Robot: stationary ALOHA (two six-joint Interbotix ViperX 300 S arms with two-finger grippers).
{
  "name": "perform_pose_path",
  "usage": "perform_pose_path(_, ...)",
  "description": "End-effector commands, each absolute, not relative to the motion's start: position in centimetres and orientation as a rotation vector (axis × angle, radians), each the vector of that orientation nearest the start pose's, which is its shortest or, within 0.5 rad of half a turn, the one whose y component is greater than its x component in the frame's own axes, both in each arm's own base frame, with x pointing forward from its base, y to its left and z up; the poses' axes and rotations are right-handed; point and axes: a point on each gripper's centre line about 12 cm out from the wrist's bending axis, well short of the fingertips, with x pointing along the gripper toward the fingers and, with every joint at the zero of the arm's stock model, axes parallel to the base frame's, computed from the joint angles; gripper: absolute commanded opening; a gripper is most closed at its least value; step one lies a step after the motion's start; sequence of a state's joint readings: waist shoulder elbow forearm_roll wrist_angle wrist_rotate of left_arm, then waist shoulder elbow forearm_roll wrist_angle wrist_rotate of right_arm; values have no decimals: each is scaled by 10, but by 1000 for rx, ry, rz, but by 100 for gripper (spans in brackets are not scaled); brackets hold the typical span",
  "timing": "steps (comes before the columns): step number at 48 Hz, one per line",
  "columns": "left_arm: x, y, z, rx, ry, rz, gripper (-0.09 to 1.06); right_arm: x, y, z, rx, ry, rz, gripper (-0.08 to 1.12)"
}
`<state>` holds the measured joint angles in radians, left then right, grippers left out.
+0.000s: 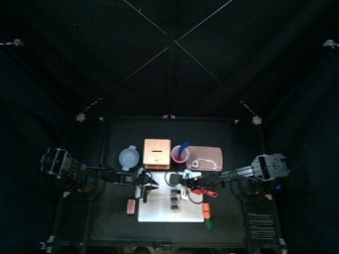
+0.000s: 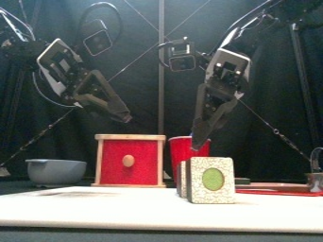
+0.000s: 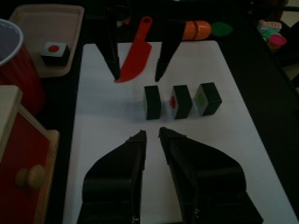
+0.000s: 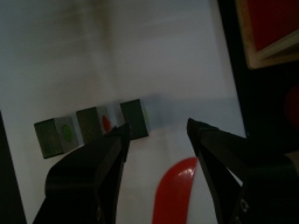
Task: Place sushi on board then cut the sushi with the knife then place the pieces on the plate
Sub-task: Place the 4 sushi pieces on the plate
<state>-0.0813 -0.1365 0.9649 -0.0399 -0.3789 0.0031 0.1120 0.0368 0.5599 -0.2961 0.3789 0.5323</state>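
One step out of three looks done, I reckon: the sushi (image 3: pixel 181 101) is on the white board (image 3: pixel 111 131), which sits at the 6 o'clock side of the surface. It's three dark green blocks stood side by side. The left wrist view shows thin gaps between them, so I can't tell if they're properly cut apart or just sitting together as a roll. Either way, only one other block is on the pink plate (image 1: pixel 209 151), off at about 1 o'clock from the board. So the cutting (maybe) and most of the plating are left.

Pose-wise, the right gripper (image 4: pixel 156 131) comes in from 3 o'clock and hangs well above the board. Its jaws tip down toward the sushi, open and empty, with the red knife (image 3: pixel 135 54) lying on the board below them, blade pointing at the blocks but clear of them. The left gripper (image 3: pixel 153 134) comes in from 9 o'clock, also up off the board. Its jaws are partly open with nothing in them, aimed down just short of the roll.
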Motion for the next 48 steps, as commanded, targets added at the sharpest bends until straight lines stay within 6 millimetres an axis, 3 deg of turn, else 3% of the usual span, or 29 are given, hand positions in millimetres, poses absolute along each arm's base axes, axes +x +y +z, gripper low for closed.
perform_pose_path(1, 329, -24, 165, -13, 432, -54, 64, 395, 34, 172, 136, 909, -109, 88)
perform_pose_path(36, 328, -24, 164, -14, 435, -54, 64, 411, 44, 137, 117, 973, -95, 84)
perform_pose_path(48, 328, -24, 164, -14, 435, -54, 64, 409, 45, 136, 115, 986, -97, 56)
